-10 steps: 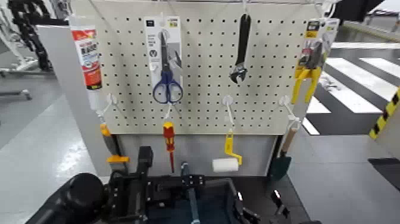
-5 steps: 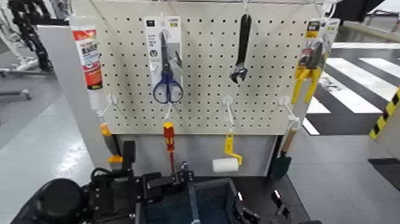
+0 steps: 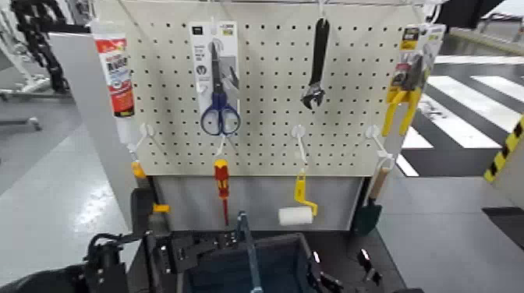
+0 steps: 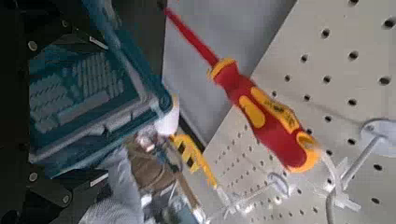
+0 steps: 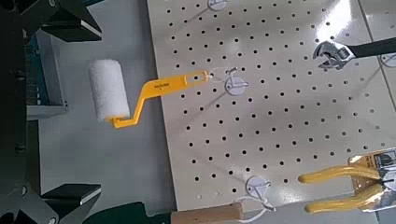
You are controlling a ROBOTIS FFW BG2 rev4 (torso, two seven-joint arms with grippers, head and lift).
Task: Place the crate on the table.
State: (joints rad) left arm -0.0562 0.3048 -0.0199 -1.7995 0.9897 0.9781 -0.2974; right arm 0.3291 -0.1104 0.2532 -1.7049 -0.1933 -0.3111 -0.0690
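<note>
The dark navy-grey crate (image 3: 274,269) with its blue-grey middle bar (image 3: 246,243) is at the bottom centre of the head view, close to the pegboard stand. My left gripper (image 3: 181,253) is open by the crate's left wall. My right gripper (image 3: 326,280) is open by its right wall, mostly cut off by the frame's edge. The left wrist view shows the crate's ribbed wall (image 4: 75,93) from close by. The black table (image 3: 384,261) shows only as a dark strip beside the crate, under the pegboard.
The beige pegboard (image 3: 265,93) stands just behind, holding scissors (image 3: 218,93), a wrench (image 3: 315,66), yellow pliers (image 3: 404,90), a red-yellow screwdriver (image 3: 221,183) and a paint roller (image 3: 295,215). The screwdriver (image 4: 257,107) and the roller (image 5: 110,91) hang close to the crate. Grey floor lies on both sides.
My left arm has swung out to the left and lower. The crate and its bar are still where they were.
</note>
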